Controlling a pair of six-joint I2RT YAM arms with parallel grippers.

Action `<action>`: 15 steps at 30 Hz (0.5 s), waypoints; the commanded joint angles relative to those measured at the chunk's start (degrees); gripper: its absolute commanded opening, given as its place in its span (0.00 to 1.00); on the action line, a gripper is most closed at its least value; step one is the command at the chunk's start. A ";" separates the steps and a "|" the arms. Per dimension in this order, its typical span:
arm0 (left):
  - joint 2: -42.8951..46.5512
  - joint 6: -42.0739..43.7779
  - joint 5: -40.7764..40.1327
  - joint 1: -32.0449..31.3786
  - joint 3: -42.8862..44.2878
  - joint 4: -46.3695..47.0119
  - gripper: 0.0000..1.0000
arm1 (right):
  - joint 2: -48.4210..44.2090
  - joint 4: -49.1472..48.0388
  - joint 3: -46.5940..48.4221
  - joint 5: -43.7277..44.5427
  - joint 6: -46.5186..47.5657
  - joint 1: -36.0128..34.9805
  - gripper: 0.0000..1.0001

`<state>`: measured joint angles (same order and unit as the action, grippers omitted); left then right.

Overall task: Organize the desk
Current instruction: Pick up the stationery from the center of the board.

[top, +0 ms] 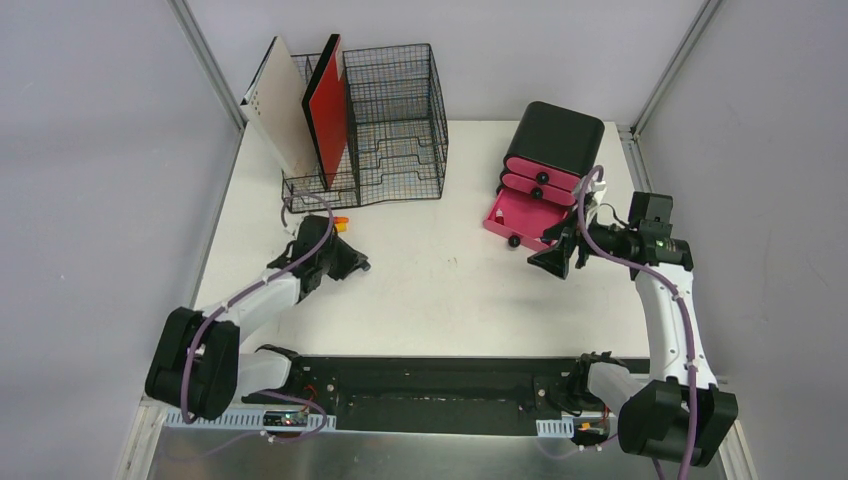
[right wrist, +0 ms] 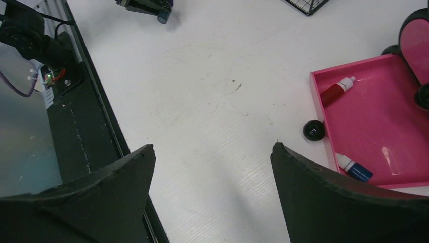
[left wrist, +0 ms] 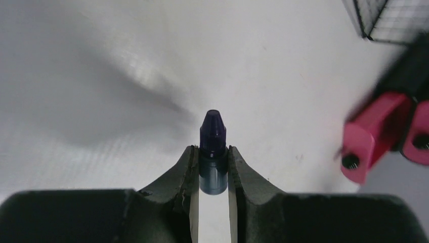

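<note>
The white desk (top: 440, 290) carries everything. My left gripper (top: 356, 264) hangs low over the desk's left part, in front of the organizer. In the left wrist view that gripper (left wrist: 213, 158) is shut on a small dark blue bottle (left wrist: 213, 147) whose pointed cap sticks out past the fingertips. My right gripper (top: 553, 255) is beside the open pink drawer (top: 515, 215). In its own view this gripper (right wrist: 213, 148) stands open over bare desk with nothing between the fingers.
A black wire-mesh organizer (top: 390, 120) at the back left holds a beige board (top: 285, 105) and a red folder (top: 328, 110). A small orange item (top: 342, 224) lies before it. The black box (top: 555, 140) has pink drawers; the open drawer (right wrist: 384, 106) holds a red bottle (right wrist: 336, 90) and a blue one (right wrist: 355, 169).
</note>
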<state>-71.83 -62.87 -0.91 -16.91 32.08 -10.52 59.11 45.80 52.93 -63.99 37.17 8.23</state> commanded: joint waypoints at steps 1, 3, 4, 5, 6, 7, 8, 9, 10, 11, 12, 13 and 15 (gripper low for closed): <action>6.69 5.16 12.67 -1.57 -7.99 25.27 0.00 | 0.85 -0.67 -0.49 -7.73 0.44 0.38 0.88; 8.15 5.51 15.63 -2.96 -10.22 32.30 0.00 | 1.36 -0.84 -0.67 -9.45 -0.07 0.38 0.89; 8.65 5.46 16.49 -3.91 -10.76 35.05 0.00 | 1.56 -1.21 -0.83 -10.21 -0.44 0.38 0.90; 8.79 5.47 16.95 -5.14 -10.91 37.54 0.00 | 1.73 -1.73 -1.07 -11.27 -1.03 0.40 0.90; 8.89 5.59 17.18 -7.45 -11.23 41.07 0.00 | 1.89 -2.04 -1.26 -12.02 -1.67 0.39 0.91; 8.64 5.90 16.94 -9.46 -11.55 44.64 0.00 | 2.03 -2.27 -1.44 -12.76 -1.98 0.38 0.92; 8.29 6.20 16.60 -11.46 -11.46 48.03 0.00 | 2.12 -2.66 -1.63 -13.46 -2.50 0.38 0.93; 7.83 6.78 16.15 -13.42 -10.87 50.16 0.00 | 2.22 -3.30 -1.87 -14.02 -3.31 0.38 0.94; 7.18 7.33 15.83 -15.24 -9.70 51.15 0.00 | 2.23 -4.15 -2.13 -14.52 -4.16 0.34 0.94; 6.54 8.04 15.46 -16.92 -8.65 52.12 0.00 | 2.21 -4.95 -2.43 -15.01 -5.24 0.38 0.95; 5.83 8.86 14.75 -18.65 -7.66 53.71 0.00 | 2.28 -6.14 -2.74 -15.51 -6.49 0.38 0.95; 5.18 9.73 13.83 -20.22 -6.73 54.70 0.00 | 2.33 -7.34 -3.15 -16.07 -7.84 0.38 0.96; 3.87 11.84 11.66 -23.34 -4.51 56.01 0.00 | 2.41 -9.66 -3.84 -17.07 -10.29 0.38 0.98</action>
<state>-66.00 -56.14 13.06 -35.66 22.50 34.13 61.47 42.70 49.89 -75.53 31.70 8.34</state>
